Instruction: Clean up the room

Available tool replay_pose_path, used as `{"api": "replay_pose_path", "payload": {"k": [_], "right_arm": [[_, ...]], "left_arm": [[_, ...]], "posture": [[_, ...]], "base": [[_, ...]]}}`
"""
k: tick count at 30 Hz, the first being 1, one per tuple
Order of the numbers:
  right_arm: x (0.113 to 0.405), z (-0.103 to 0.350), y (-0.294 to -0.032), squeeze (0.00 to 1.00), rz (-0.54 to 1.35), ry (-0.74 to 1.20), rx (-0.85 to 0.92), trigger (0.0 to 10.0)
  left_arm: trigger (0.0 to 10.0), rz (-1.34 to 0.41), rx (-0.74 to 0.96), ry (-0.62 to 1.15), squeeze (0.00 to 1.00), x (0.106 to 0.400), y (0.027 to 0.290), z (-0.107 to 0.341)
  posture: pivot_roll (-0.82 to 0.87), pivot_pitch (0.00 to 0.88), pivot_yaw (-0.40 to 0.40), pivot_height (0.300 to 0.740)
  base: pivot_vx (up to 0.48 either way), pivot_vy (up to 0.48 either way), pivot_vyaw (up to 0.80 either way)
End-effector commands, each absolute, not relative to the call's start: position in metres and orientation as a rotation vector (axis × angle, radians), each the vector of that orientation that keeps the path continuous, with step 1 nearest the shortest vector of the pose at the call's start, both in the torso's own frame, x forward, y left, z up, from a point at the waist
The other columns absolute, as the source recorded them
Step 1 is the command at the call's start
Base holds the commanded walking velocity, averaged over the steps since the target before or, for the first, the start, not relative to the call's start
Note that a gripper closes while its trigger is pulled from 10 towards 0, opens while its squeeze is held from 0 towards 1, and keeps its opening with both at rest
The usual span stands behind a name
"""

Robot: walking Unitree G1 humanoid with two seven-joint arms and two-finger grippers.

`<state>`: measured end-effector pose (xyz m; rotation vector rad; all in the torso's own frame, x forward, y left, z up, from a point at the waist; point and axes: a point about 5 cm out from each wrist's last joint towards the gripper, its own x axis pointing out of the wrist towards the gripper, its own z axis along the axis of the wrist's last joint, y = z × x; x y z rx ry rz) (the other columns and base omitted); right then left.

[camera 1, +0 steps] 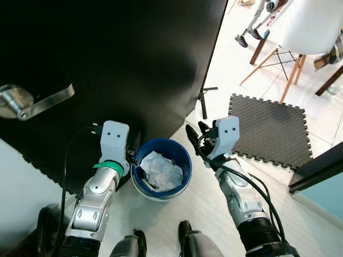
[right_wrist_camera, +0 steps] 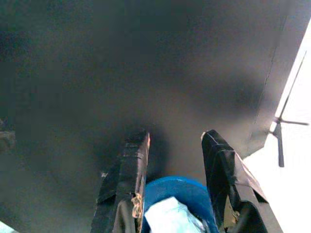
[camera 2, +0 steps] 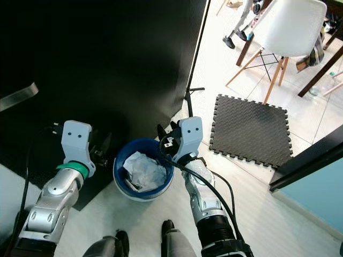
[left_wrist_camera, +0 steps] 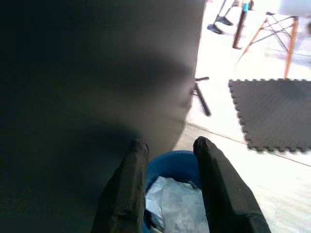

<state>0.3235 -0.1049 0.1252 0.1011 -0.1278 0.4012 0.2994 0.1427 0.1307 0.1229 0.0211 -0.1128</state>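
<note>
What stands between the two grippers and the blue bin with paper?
Nothing visible. The left gripper and the right gripper are well above the blue bin, fingers apart, with no object between them and it.

Black door with silver lever handle, dark foam mat, white chair

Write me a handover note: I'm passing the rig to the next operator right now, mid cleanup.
Left gripper: open, well above the blue bin, holding nothing.
Right gripper: open, well above the bin, also holding nothing.
The bin stands on the floor directly in front of the robot, against the black door, with crumpled white paper inside.
Done: paper is in the bin.
Left: the bin is not gripped yet. A grey foam mat lies to the right, a white chair beyond it.
</note>
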Motion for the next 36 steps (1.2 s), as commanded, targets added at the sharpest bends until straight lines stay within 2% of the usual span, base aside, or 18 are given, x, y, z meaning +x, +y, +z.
{"api": "replay_pose_path", "payload": {"k": [1, 36], "right_arm": [[0.3204, 0.1184, -0.1074, 0.00, 0.391, -0.097, 0.106, 10.0], [0.3201, 0.1133, -0.1091, 0.00, 0.379, -0.068, 0.098, 10.0]], "left_arm": [[10.0, -0.118, 0.124, 0.053, 0.00, 0.2968, 0.1417, 0.1210], [10.0, -0.137, 0.121, 0.045, 0.00, 0.2986, 0.1362, 0.1209]], "posture": [[-0.03, 0.116, 0.025, 0.740], [-0.04, 0.110, 0.026, 0.740]], "base": [[-0.304, 0.000, 0.00], [-0.321, 0.000, 0.00]]}}
